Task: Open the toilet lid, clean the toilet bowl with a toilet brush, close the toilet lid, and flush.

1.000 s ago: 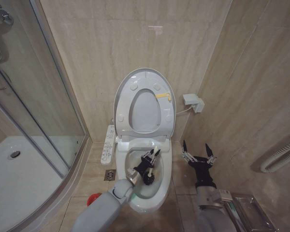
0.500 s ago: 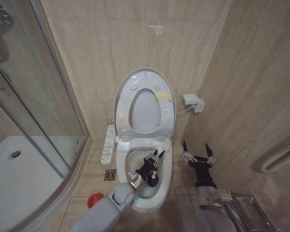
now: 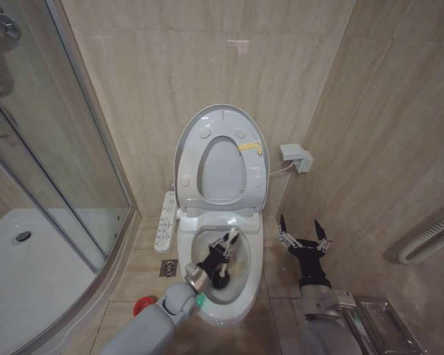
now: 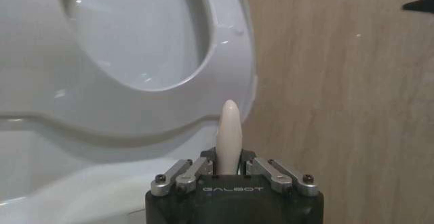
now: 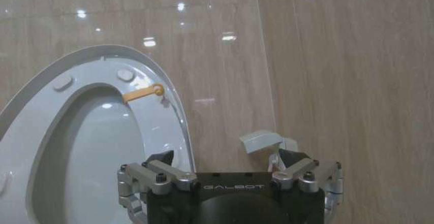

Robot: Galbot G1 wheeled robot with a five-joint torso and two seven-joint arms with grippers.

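The toilet lid (image 3: 222,116) stands raised against the wall, with the ring seat and its yellow sticker (image 3: 249,146) up against it. Below lies the white toilet bowl (image 3: 256,256). My left gripper (image 3: 226,239) reaches over the bowl, shut on the toilet brush; the dark bristle head (image 3: 219,279) is down inside the basin. In the left wrist view the white handle (image 4: 229,127) pokes up between the fingers (image 4: 178,172). The red holder (image 3: 143,305) sits on the floor left of the bowl. My right gripper (image 3: 302,237) hangs open to the right of the toilet, holding nothing. The right wrist view shows the lid (image 5: 74,76) beyond that gripper (image 5: 227,160).
A glass shower screen (image 3: 59,148) and white shower tray (image 3: 29,281) stand close on the left. The side control panel (image 3: 166,220) juts from the bowl's left. A small wall box (image 3: 295,156) is mounted right of the lid. A metal rack (image 3: 381,325) sits at the lower right.
My left gripper has swung the brush toward the left side of the bowl, and the bristle head has moved with it. The right arm has stayed still.
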